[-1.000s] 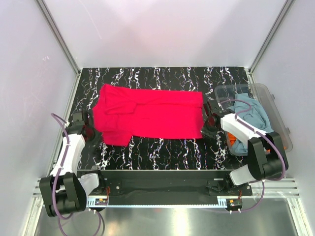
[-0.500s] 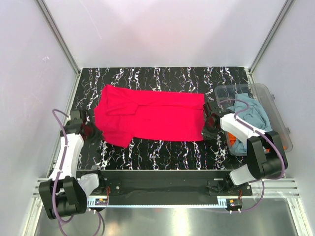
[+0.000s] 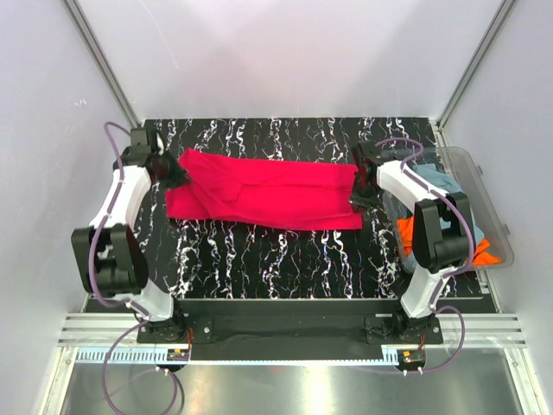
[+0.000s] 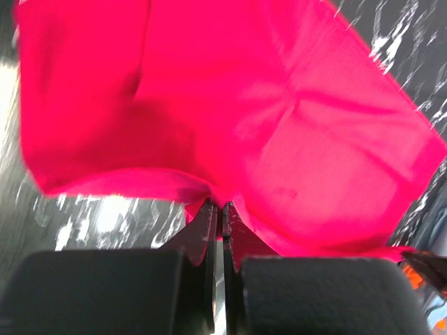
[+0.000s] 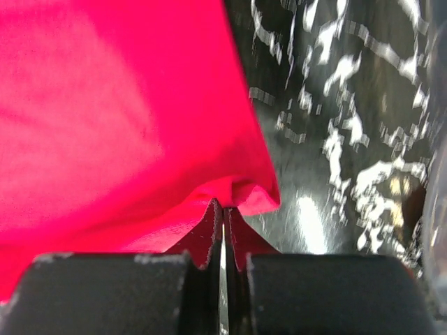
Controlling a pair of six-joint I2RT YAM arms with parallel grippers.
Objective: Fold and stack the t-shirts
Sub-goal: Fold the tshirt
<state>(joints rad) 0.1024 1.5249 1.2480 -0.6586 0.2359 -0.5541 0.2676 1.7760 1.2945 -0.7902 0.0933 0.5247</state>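
Red shirt (image 3: 268,192): on the table (image 3: 259,259), drawn taut between left gripper (image 3: 173,173) and right gripper (image 3: 359,194), each clamped shut on an end, seemingly to lay a fold. Blue shirt (image 3: 441,183), orange shirt (image 3: 406,235): heaped in tub (image 3: 499,226).

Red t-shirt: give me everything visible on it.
The red t-shirt is plain crimson soft cloth with no print. It is stretched as a long, wrinkled band across the black marbled table, with diagonal creases near its left end. The left gripper is shut on its left edge and the right gripper on its right edge, and the cloth bunches at both pinches.
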